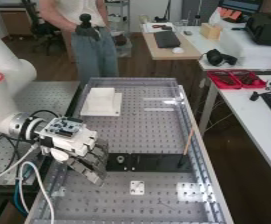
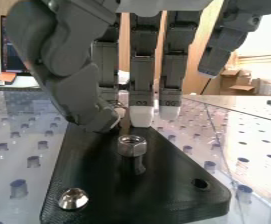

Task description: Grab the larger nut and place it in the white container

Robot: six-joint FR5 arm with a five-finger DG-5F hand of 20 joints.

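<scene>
Over the black plate [image 1: 152, 161], the hand [image 1: 91, 164] hangs with its fingers bent down at the knuckles, nothing in its grasp, and there's the larger nut [image 2: 132, 145], on the plate near those fingertips!

The silver hex nut [image 2: 132, 145] lies on black plate [image 2: 160, 196], white container [image 1: 101, 98] apart.
</scene>
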